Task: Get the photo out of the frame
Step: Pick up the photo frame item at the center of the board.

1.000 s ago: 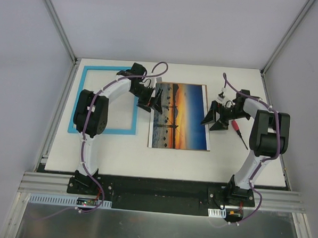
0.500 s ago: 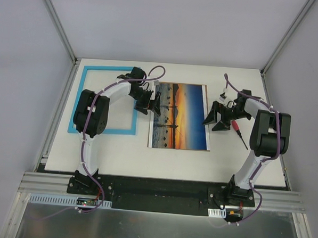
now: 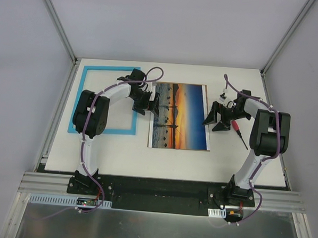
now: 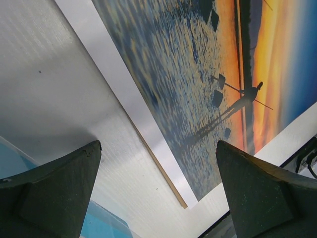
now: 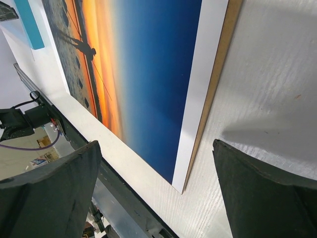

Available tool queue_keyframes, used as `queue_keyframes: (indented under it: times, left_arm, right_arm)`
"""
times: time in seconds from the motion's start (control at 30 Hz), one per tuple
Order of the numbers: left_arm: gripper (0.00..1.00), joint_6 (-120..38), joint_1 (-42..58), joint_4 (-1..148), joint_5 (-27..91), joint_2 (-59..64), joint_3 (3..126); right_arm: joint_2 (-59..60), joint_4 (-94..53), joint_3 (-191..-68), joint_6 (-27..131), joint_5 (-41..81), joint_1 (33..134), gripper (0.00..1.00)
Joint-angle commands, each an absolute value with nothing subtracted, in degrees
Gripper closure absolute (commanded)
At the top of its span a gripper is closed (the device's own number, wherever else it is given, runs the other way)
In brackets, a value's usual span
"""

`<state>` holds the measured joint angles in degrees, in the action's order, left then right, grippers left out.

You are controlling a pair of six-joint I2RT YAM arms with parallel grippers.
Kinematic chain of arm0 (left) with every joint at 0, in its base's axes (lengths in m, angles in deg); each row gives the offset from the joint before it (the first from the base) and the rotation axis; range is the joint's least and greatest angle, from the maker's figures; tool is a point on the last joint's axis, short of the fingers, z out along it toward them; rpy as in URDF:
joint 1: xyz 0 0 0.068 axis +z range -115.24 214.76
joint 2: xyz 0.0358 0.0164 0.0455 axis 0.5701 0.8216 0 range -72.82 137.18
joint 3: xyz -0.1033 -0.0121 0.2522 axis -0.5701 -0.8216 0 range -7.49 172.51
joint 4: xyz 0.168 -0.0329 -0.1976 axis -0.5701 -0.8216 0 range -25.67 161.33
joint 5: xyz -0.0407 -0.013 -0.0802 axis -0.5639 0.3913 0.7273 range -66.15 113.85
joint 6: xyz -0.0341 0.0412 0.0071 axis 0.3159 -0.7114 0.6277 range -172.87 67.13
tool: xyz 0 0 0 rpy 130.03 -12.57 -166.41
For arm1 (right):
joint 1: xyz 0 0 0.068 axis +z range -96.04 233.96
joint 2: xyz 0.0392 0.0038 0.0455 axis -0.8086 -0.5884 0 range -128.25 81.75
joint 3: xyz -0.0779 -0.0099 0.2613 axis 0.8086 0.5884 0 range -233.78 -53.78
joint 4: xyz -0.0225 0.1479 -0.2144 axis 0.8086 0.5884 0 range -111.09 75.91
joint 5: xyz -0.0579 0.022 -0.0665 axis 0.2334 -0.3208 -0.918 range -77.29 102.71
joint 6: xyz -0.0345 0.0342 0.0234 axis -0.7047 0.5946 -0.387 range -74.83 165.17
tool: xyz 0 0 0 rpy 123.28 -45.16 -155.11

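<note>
White table [image 3: 119, 159] boxed in by grey walls, the photo [image 3: 179, 116] laid face up at its middle

The photo is seen flat on a brown backing board [image 5: 218, 84], well apart from the blue frame [image 3: 97, 69] at the far left. Both grippers are held wide open and empty: the left gripper [image 3: 150, 105] over the photo's left edge, the right gripper [image 3: 214, 121] just beside its right edge, near a red screwdriver [image 3: 238, 131]. The print is judged thin, light, bendable, probably slick and easily creased; it would best be pinched by its white border at an edge or corner and peeled off the stiffer board
</note>
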<state>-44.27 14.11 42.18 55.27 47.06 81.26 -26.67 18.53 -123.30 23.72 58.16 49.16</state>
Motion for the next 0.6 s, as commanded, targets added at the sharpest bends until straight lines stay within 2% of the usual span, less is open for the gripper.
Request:
queue_keyframes:
  times: [0.0, 0.2, 0.57]
  left_arm:
    - [0.01, -43.0, 13.6, 42.3, 49.4, 42.9, 79.1]
    - [0.01, -42.8, 13.0, 42.8, 47.9, 41.6, 78.2]
    - [0.01, -42.2, 11.7, 43.2, 58.1, 46.2, 80.8]
  right_arm:
    - [-26.7, 18.7, -123.7, 24.3, 58.1, 48.8, 0.04]
    - [-27.1, 18.5, -123.6, 24.4, 58.1, 48.8, 0.04]
    - [-28.2, 18.4, -123.7, 24.7, 57.6, 48.8, 0.04]
